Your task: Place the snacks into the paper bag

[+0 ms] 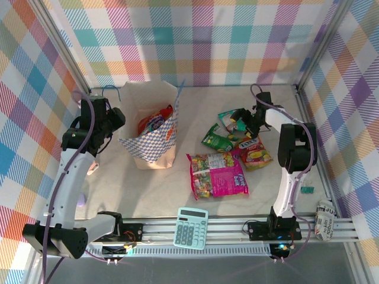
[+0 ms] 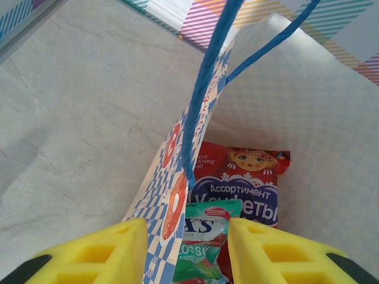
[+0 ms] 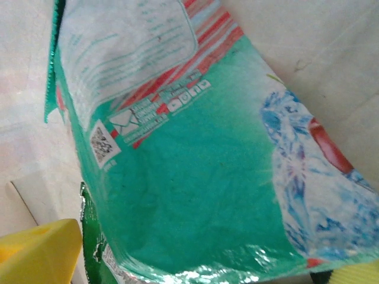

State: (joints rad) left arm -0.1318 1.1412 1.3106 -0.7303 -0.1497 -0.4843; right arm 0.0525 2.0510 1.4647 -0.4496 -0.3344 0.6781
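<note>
1. Snacks first: a teal packet [image 3: 195, 177], glossy, with a white printed panel, red stripes and an icy blue picture, sits crinkled right under the right gripper [image 1: 244, 122].
2. This gripper's yellow fingers [image 3: 38, 254] stand wide apart, one at each side of the packet's near edge. Whether they press on it cannot be told.
3. A green packet [image 1: 216, 141] lies just left of the right gripper. A red-orange packet [image 1: 256, 151] lies just nearer the arm bases, and a big magenta packet [image 1: 217, 174] lies further that way on the desk [image 1: 207, 100].
4. Well left of that gripper stands the paper bag [image 1: 155, 148], upright and beige, with a blue-and-white checker band, orange prints and blue cord handles [image 2: 204, 89].
5. At the bag's left wall is the left gripper [image 2: 188, 231], partly open and gripping nothing. The wall runs between its fingers, one outside over the desk and one over the bag's inside.
6. Just beyond it, inside the bag, lie a red packet [image 2: 243, 183] with a purple label and a teal-green packet [image 2: 204, 236].
</note>
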